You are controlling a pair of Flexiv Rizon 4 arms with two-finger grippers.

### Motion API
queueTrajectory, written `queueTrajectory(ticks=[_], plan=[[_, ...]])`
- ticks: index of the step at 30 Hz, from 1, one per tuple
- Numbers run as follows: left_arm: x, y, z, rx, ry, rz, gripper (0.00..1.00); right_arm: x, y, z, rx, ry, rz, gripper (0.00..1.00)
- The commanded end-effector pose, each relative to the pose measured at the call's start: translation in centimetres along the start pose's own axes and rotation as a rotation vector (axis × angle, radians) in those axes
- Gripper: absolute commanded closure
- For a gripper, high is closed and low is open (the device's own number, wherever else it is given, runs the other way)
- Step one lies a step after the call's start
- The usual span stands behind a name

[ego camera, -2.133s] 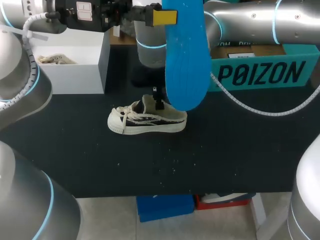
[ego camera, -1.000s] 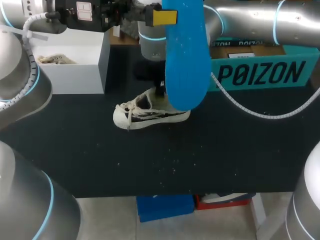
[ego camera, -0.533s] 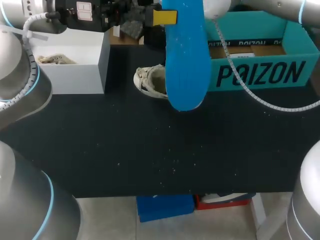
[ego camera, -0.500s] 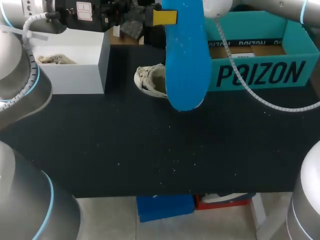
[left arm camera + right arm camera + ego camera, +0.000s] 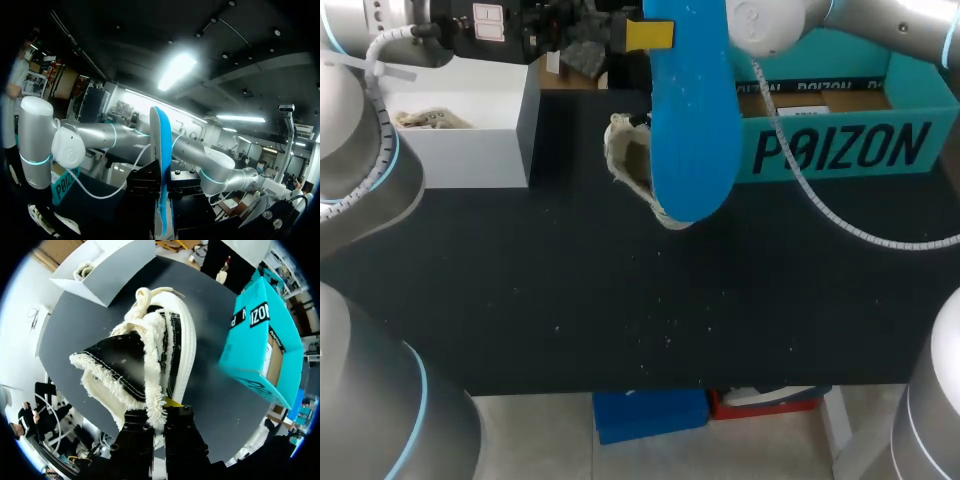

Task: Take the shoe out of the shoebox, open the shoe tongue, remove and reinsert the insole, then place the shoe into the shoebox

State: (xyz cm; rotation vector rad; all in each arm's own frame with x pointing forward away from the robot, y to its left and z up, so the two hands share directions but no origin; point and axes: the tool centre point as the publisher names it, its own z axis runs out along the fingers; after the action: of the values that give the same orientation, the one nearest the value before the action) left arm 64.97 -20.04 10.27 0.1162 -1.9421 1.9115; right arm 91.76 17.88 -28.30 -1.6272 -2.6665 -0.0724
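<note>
While the shoe [image 5: 632, 165] hangs just above the middle of the head view, half hidden behind the blue insole [image 5: 688, 110], it looks to be lifted off the black desk [image 5: 620, 300] rather than resting on it. The right pincer [image 5: 159, 415] is clamped on the frayed rim at the heel. Seen from that wrist, the shoe [image 5: 145, 355] runs straight out ahead of the fingers, toe farthest away. Its white sole faces the teal shoebox [image 5: 260, 340] and its laces point towards the white box [image 5: 100, 265].

The insole is up in the air too, pinched between the fingers of the left pincer [image 5: 645, 35] at the top middle of the head view. Its long axis runs nearly straight up and down the frame, with its rounded lower end level with the shoe. From the left wrist the insole [image 5: 161, 150] shows edge-on, standing upright in the closed left pincer [image 5: 162, 187].

I judge the reinsertion hinges on this: shoe and insole lie almost parallel and overlapping, the shoe's mouth facing the left of the frame. The right arm, coming in from the upper right, already holds the shoe beside the insole. I can't tell whether they touch.

The shoebox [image 5: 840, 130] waits open at the upper right, the white box [image 5: 460, 120] at the upper left.
</note>
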Motion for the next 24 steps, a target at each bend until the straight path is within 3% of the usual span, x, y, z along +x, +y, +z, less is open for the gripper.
queueTrajectory(ticks=[1, 13, 24], plan=[[0.0, 0.0, 0.1, 0.001, -0.001, 0.001, 1.0, 0.5, -0.7, 1.5, -0.148, 0.018, 0.447, 1.0], [0.0, 0.0, 0.1, 0.001, -0.001, 0.001, 1.0, 2.2, -0.2, 6.2, -0.157, 0.067, 0.437, 1.0], [0.0, 0.0, 0.1, 0.001, -0.001, 0.001, 1.0, 2.0, -0.3, 8.8, -0.159, 0.076, 0.37, 1.0]])
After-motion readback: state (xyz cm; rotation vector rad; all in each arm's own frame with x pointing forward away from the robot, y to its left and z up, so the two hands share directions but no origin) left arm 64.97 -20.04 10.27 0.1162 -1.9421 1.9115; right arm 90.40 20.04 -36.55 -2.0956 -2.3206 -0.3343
